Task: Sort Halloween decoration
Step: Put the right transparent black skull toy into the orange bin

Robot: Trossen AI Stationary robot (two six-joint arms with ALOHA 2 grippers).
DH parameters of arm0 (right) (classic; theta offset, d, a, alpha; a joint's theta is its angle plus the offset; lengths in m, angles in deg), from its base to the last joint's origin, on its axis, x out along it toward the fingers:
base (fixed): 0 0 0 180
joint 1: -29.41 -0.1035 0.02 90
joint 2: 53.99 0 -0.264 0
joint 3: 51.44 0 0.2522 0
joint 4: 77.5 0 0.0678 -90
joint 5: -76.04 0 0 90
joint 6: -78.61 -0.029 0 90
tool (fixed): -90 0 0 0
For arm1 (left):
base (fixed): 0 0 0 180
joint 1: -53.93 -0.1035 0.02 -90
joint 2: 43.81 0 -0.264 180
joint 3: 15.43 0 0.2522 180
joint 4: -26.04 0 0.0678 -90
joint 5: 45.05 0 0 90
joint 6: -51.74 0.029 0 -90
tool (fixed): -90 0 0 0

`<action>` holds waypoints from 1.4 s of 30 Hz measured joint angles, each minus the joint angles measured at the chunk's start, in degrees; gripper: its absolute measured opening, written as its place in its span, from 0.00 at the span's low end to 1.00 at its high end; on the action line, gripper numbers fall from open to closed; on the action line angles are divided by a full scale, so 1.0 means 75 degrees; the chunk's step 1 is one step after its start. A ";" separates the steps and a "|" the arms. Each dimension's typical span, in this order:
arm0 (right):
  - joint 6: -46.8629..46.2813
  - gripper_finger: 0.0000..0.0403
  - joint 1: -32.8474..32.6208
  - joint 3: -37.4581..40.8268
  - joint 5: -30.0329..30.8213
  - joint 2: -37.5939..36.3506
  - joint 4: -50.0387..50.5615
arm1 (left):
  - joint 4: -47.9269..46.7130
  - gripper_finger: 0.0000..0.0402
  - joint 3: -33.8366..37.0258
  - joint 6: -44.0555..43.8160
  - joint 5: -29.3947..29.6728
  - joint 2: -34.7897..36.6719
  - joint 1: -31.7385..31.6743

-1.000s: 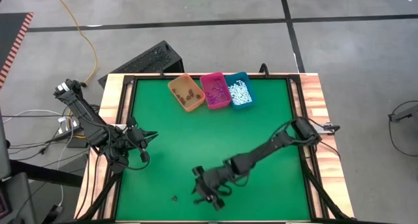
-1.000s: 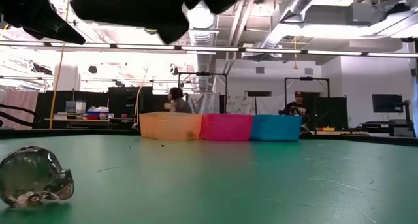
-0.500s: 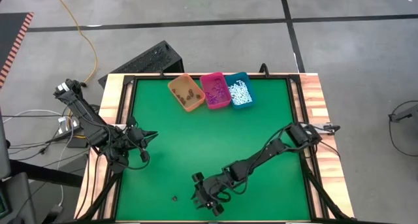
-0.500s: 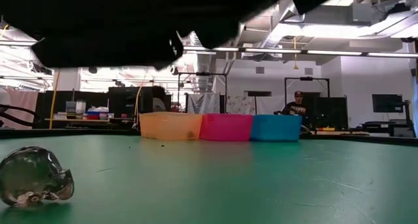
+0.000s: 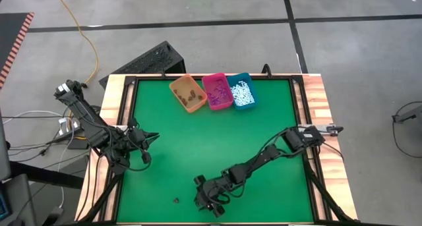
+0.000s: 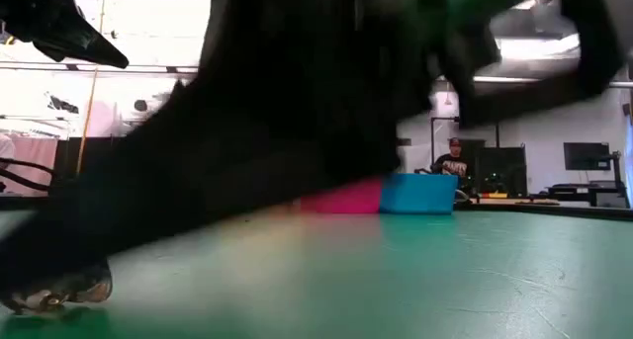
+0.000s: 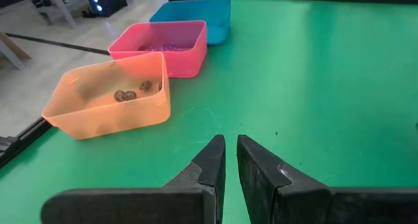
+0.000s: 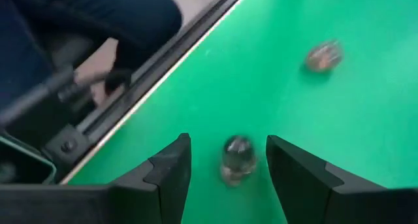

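Right claw [image 5: 206, 205]: positioned low over the near edge of the green felt-topped table [image 5: 198, 140], fingers [image 8: 163, 168] about half open. A small see-through decoration piece [image 8: 236, 156] is seen between the fingers on the table, not gripped. A second small brownish piece [image 8: 324, 55] lies farther off on the green surface; in the high view one dark piece [image 5: 176, 200] is seen just left of the claw.

Left claw [image 5: 146, 147]: held at the table's left edge, fingers [image 7: 212, 162] nearly pressed together, nothing pinched.

Far side: orange rectangular plastic bin [image 5: 187, 93] holding dark brown bits, pink rectangular plastic bin [image 5: 217, 91] holding purple bits, teal rectangular plastic bin [image 5: 241, 90] holding white short sticks, set side by side.
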 joint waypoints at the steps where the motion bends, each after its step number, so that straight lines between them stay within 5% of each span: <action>1: 0.0000 0.56 -0.0021 0.0002 -0.0131 0.0118 -0.0092 | 0.0001 0.08 0.0000 0.0002 0.0001 0.0002 -0.0001; 10: -0.0323 0.53 -0.0053 -0.0310 -0.0475 0.0699 -0.0490 | -0.0014 0.08 0.0000 -0.0082 -0.0004 -0.0001 -0.0001; 18: -0.0350 0.25 0.0053 -0.0313 -0.0492 0.0711 -0.0285 | -0.0217 0.08 0.0000 -0.0328 -0.0147 0.0002 0.0001; 26: -0.0773 0.25 0.0264 -0.0289 -0.0548 0.0533 -0.0069 | -0.0208 0.08 0.0000 -0.0339 -0.0147 0.0002 -0.0001; 42: 0.0583 0.25 0.3593 -0.0278 0.0092 -0.1126 0.0533 | -0.0205 0.08 0.0000 -0.0114 -0.0129 -0.0001 0.0000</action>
